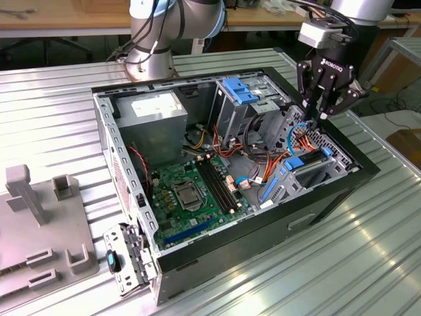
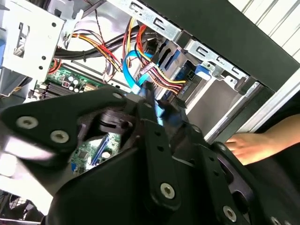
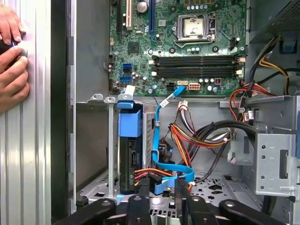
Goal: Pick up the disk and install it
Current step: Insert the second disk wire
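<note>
Blue-carriered disk (image 3: 130, 154) sits in the computer case's (image 1: 131, 197) bay, tool (image 1: 320, 110) above.

A ribbed metal table (image 1: 59, 99) catches bright glare before wooden benches (image 1: 59, 23).

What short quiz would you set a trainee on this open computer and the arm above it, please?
1. True or false: the disk lies on the table outside the computer case.
2. Which part is the gripper nearest? A, the power supply; B, the drive bay; C, the processor socket.
3. In the first wrist view, what rests on the table beside the case?

Key: 1, false: it sits in the drive bay inside the case. 2, B. 3, a person's hand.
</note>
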You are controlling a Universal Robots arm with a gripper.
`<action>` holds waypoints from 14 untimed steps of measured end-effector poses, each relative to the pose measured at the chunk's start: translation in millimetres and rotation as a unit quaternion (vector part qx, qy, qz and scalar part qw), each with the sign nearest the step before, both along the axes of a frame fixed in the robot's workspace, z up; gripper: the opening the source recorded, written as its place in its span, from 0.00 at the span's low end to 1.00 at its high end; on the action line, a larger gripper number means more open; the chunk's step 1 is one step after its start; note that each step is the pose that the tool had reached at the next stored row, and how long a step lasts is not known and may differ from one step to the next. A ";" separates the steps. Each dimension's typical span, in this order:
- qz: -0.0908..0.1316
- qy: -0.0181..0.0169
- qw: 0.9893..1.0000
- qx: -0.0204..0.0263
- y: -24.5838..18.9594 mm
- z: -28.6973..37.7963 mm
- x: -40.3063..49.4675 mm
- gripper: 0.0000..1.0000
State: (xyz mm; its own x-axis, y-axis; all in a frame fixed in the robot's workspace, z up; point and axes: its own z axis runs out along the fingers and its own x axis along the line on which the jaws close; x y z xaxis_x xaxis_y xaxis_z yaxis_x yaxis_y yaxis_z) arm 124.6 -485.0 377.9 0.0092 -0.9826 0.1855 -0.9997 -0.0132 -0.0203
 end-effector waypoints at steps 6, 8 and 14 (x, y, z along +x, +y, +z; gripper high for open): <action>0.000 0.000 1.000 -0.015 -2.3 -2.3 0.0 0.23; 0.000 -0.001 0.999 -0.037 -5.7 -2.8 0.0 0.23; 0.000 -0.001 0.997 -0.075 -8.3 -5.3 0.0 0.23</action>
State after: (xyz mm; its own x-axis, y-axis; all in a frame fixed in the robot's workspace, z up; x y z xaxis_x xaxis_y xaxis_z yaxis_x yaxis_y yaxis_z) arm 124.6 -493.3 372.6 0.0088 -0.9440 0.3297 -0.9997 -0.0161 -0.0194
